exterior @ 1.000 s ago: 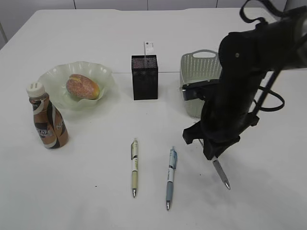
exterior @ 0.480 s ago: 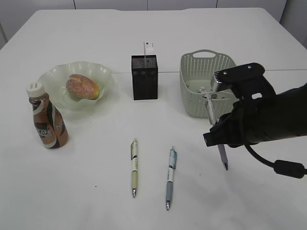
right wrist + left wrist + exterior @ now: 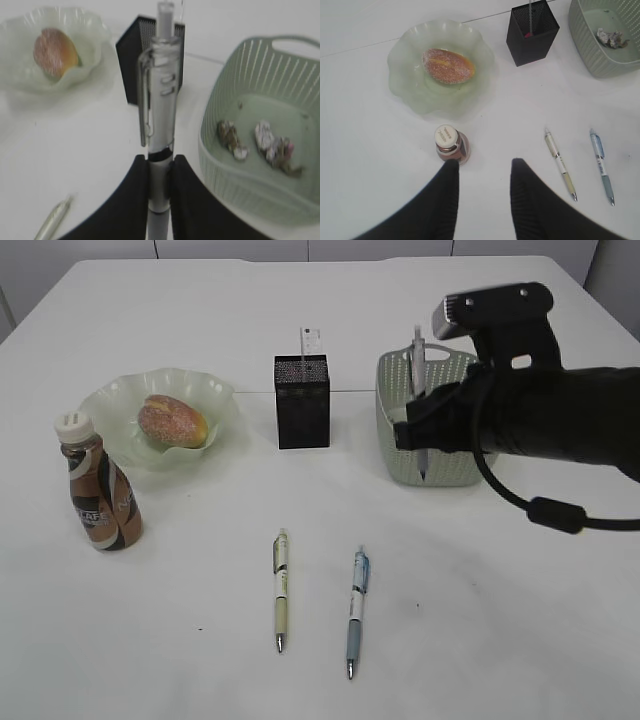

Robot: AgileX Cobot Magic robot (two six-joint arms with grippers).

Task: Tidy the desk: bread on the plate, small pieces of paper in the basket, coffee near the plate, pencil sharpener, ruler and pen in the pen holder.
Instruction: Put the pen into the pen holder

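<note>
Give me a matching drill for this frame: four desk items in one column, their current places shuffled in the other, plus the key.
Items
1. Golden-brown sugar-topped bun
2. Crumpled paper scraps
3. Clear-barrelled pen
4. Curvy brown coffee bottle with cream cap

Places
A. Clamped upright in the right pincer
B. Standing on the white desk beside the ruffled dish
C. Inside the sage-green perforated plastic basket
D. In the ruffled pale-green glassy dish

Pairs: 1-D, 2-C, 3-A, 4-B
</note>
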